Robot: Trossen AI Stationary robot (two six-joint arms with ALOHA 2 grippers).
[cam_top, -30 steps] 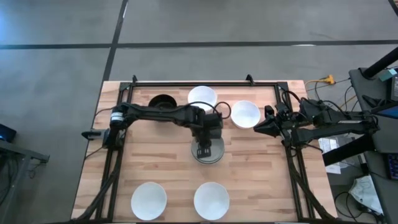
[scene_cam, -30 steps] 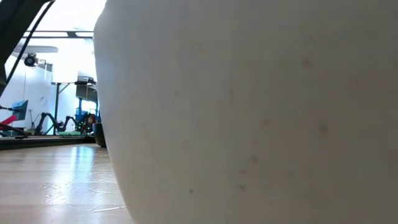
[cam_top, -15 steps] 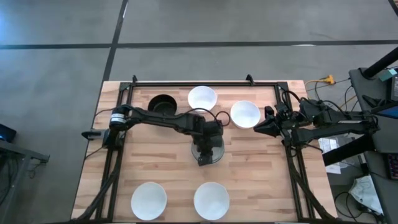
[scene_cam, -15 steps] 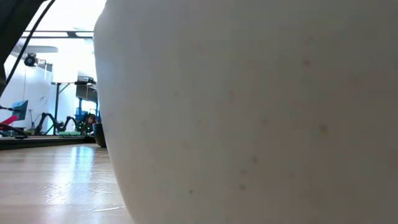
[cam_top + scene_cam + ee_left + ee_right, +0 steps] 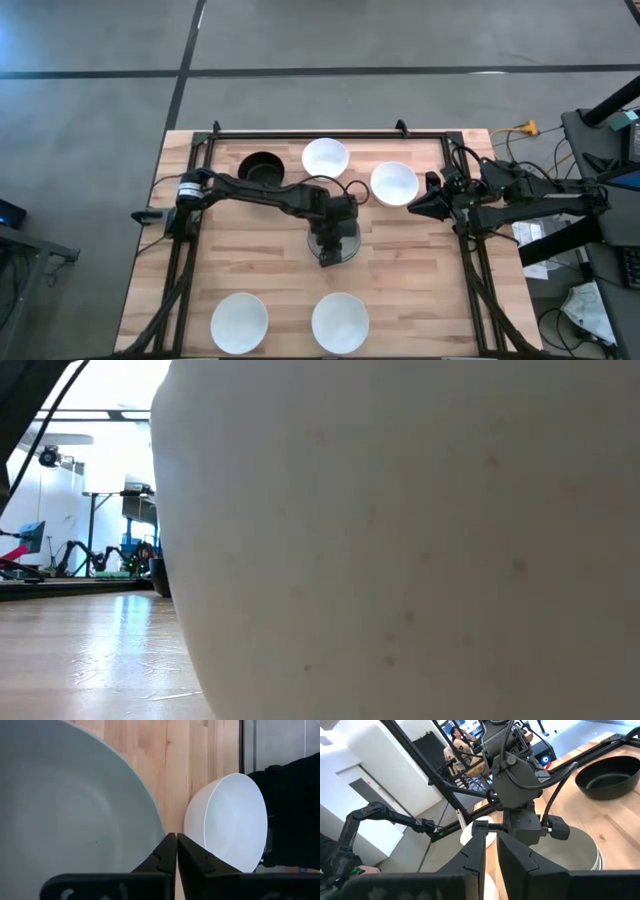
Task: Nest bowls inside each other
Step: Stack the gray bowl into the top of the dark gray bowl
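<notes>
Grey-green bowl (image 5: 65, 805) sits mouth-up under left hand (image 5: 177, 851).

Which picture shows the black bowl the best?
The high view: the black bowl sits whole, seen from above, at the table's far left. The right wrist view shows it side-on, cut off at the edge. The low view shows only a sliver of it, and the left wrist view doesn't show it.

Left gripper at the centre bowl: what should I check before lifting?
1. Left gripper at the pale grey-green bowl rim: ok.
2. Rim pinched between its shut fingers: not ok.
3. Right gripper nearly shut, waiting at the table right side: ok.
4. Black bowl and rear white bowl apart from the grey-green one: ok.
5. Low view usable: not ok, a close white bowl fills it.
</notes>
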